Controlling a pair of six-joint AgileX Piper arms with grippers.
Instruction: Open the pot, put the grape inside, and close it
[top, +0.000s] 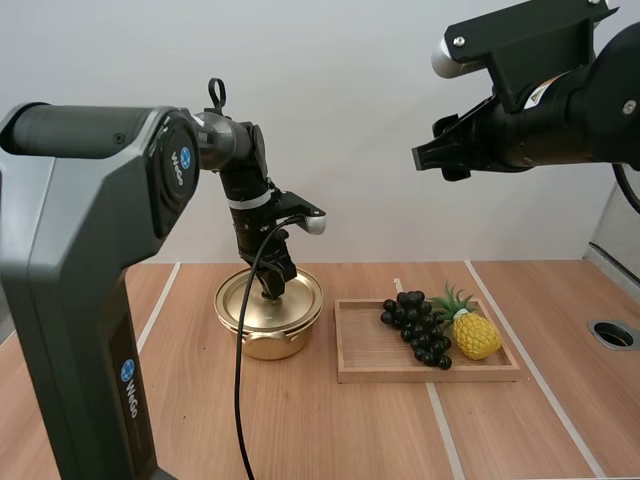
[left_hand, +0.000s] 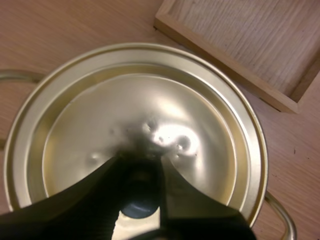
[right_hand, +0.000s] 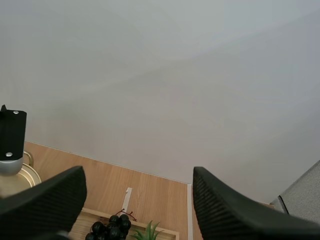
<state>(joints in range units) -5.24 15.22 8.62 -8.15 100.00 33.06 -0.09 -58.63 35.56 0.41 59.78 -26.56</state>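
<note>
A gold pot (top: 268, 340) stands on the table with its lid (top: 300, 290) on. My left gripper (top: 274, 292) reaches down onto the lid's centre. Up close, its two fingers (left_hand: 100, 200) straddle the dark lid knob (left_hand: 140, 192) on the gold lid (left_hand: 165, 105) and touch it on both sides. A dark bunch of grapes (top: 418, 326) lies in the wooden tray (top: 370, 368), to the right of the pot. My right gripper (top: 428, 157) hangs high above the tray, open, with nothing between its fingers (right_hand: 47, 202). The grapes (right_hand: 111, 227) lie below it.
A yellow toy pineapple (top: 472, 332) lies in the tray beside the grapes. The tray's corner (left_hand: 280, 97) sits close to the pot's rim. A round hole (top: 612, 334) is set in the table at the far right. White tape lines cross the wooden tabletop.
</note>
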